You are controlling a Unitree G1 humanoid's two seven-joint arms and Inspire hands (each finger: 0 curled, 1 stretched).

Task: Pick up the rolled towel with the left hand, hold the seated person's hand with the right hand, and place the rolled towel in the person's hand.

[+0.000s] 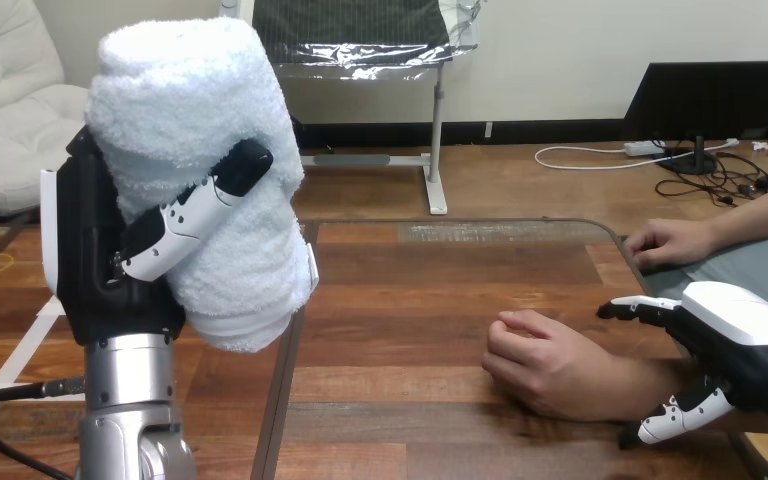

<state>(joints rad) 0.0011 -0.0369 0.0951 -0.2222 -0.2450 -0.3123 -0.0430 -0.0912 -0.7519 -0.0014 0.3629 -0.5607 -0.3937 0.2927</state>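
- Left hand (110,260) gripped the towel (200,130), raised above the worktop's (410,300) left edge.
- Right hand (740,330) was spread open over the person's wrist (620,385) near the right edge.

left hand (110,260) grips rolled towel (200,110); right hand (740,335) at person's wrist (632,385).

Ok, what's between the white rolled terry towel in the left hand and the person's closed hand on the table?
Only bare wooden tabletop lies between towel and person's hand, in the head view.
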